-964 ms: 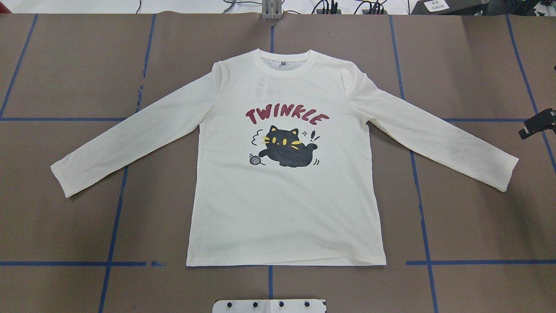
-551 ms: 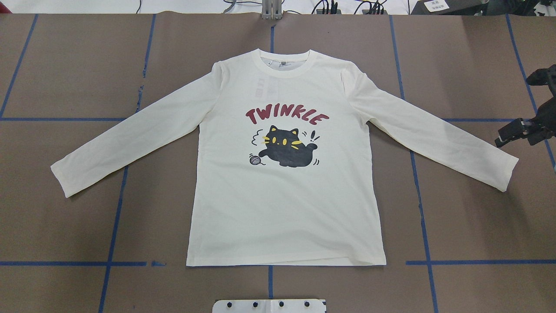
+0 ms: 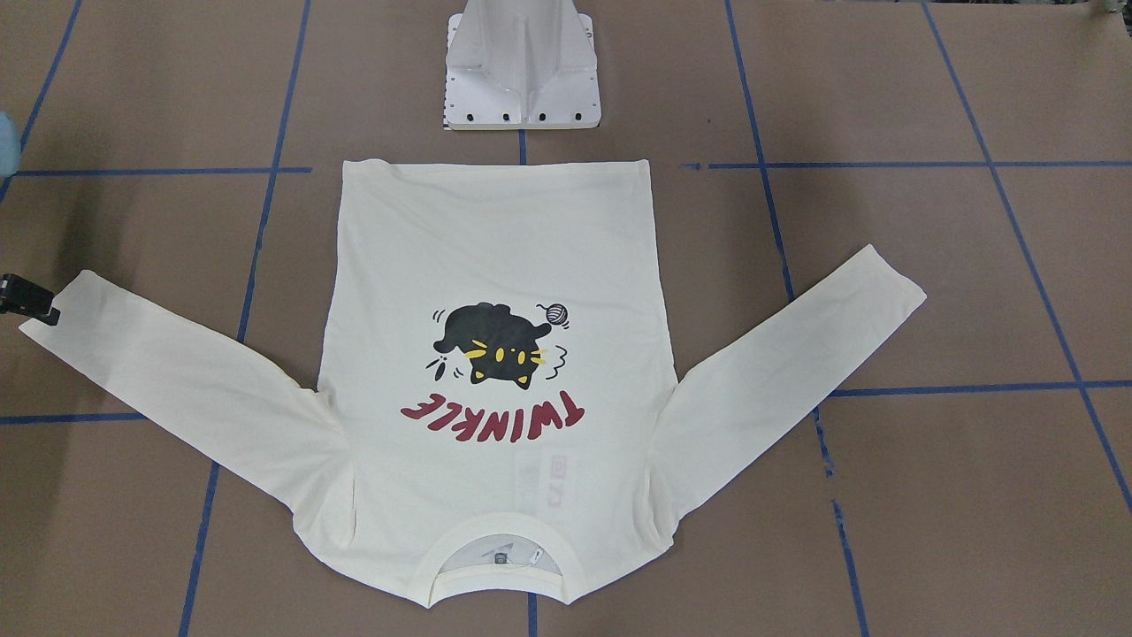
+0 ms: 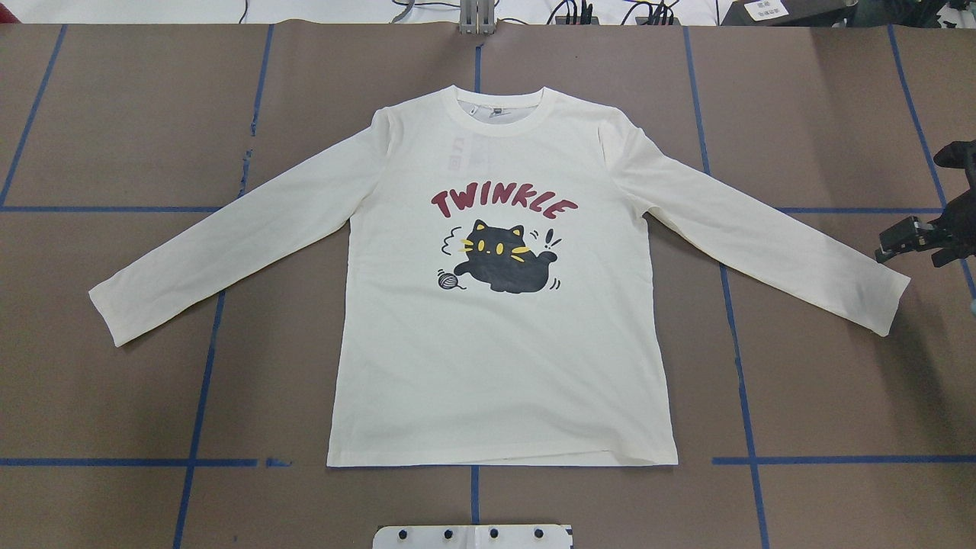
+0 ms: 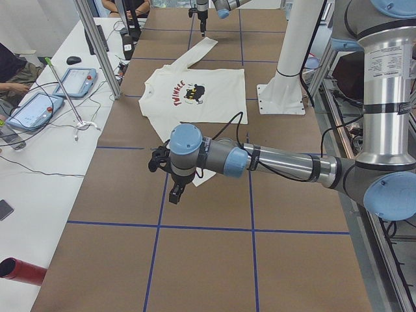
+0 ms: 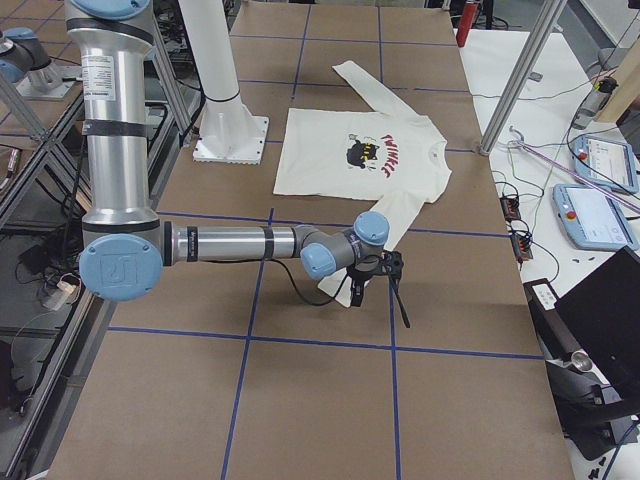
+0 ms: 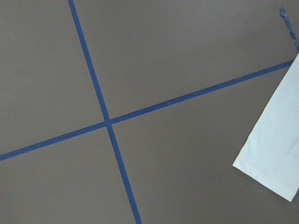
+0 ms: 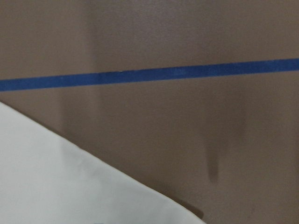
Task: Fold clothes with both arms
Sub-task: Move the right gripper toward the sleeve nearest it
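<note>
The T-shirt (image 4: 503, 343) lay flat on the tabletop (image 4: 114, 114), its right cuff just beside the right claw (image 4: 907, 248), whose jaws stood apart. The left claw (image 5: 176, 192) hung near the left cuff, and its state could not be told.

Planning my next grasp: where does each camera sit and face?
Front-facing: across the brown table, facing robot; white pedestal base, black right gripper.
Overhead: behind robot, looking down; right gripper.
Exterior left: table end; silver-grey left arm near.
Exterior right: opposite end; right arm near.
Left wrist: downward; no body.
Right wrist: downward; no body.
Shared by all: cream long-sleeved cat-print T-shirt.
</note>
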{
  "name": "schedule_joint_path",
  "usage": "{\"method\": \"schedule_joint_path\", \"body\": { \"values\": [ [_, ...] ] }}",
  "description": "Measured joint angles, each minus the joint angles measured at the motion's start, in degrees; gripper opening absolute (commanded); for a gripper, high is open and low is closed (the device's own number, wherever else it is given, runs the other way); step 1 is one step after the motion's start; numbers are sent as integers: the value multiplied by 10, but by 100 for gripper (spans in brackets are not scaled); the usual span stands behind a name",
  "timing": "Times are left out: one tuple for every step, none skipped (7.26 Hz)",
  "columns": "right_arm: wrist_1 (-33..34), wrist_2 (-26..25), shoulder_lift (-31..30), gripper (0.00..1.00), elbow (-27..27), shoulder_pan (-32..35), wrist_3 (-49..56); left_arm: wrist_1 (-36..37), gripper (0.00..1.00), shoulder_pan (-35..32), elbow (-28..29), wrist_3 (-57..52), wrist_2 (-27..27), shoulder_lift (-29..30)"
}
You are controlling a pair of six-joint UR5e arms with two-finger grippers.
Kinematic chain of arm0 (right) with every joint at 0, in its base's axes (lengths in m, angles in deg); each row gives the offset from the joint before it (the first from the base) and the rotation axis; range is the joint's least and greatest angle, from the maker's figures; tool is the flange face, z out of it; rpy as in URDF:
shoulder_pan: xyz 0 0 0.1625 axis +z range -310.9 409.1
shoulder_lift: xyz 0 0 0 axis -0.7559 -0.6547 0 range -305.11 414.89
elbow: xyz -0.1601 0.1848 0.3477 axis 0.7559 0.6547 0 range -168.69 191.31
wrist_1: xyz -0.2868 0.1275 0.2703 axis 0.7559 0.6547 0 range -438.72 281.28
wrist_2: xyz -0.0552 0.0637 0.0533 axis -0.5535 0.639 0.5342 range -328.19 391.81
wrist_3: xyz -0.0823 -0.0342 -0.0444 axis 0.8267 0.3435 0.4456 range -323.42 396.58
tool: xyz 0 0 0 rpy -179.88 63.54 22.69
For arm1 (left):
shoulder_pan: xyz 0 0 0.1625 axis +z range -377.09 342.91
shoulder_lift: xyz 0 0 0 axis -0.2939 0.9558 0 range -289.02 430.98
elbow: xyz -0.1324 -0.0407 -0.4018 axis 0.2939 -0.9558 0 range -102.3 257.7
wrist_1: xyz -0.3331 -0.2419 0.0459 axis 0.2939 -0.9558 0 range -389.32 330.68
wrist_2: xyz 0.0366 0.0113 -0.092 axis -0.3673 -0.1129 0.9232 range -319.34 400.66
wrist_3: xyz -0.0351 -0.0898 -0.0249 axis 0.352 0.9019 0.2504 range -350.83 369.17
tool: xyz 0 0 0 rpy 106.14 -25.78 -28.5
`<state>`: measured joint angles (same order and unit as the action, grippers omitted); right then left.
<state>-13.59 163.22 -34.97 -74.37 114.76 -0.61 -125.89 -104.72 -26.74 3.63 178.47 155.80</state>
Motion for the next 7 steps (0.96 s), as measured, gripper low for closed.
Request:
{"method": "schedule_joint_path", "body": {
  "values": [
    [-10, -1, 0, 83, 14, 0, -18, 1, 100, 0, -4, 0, 0, 0],
    [-15, 0, 0, 83, 25, 0, -29, 1, 100, -1, -7, 0, 0, 0],
    [-18, 1, 0, 83, 33, 0, -34, 2, 100, -1, -8, 0, 0, -3],
    [-19, 1, 0, 83, 37, 0, -35, 1, 100, -1, -10, 0, 0, -6],
    [-19, 2, 0, 83, 39, 0, -36, 1, 100, -1, -11, 0, 0, -8],
    [-19, 2, 1, 82, 40, 0, -36, 1, 100, -1, -11, 0, 0, -9],
    [-20, 3, 1, 82, 39, -1, -36, 1, 100, -1, -12, 0, 0, -9]
  ]
}}
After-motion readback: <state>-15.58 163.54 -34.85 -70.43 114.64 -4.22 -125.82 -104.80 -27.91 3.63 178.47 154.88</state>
